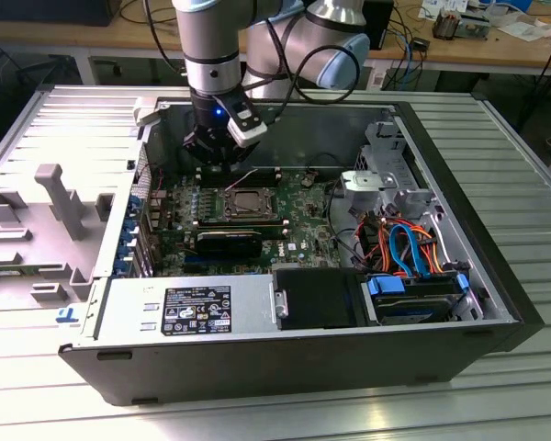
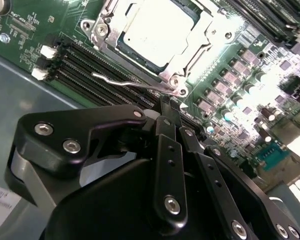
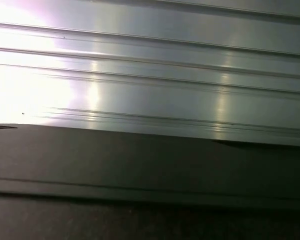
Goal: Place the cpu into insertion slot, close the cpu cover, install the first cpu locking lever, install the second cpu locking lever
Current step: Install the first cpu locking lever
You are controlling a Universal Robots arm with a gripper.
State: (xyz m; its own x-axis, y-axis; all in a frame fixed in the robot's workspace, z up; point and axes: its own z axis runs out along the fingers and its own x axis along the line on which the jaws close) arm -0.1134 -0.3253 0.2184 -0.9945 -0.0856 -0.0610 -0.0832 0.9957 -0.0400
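Just beside the insertion slot [image 2: 157,37], the tool [image 2: 166,111] hovers, fingers together.

cpu [image 2: 157,31] in insertion slot [image 2: 102,30], pincer [image 2: 165,107] near

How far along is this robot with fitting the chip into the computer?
Done, it seems: the cpu sits in the insertion slot, and the cpu cover looks closed around it. In hand: the gripper hangs just beside the socket, near a thin wire locking lever that seems not yet latched. Left: apparently securing the levers; whether either is already fastened I cannot tell.
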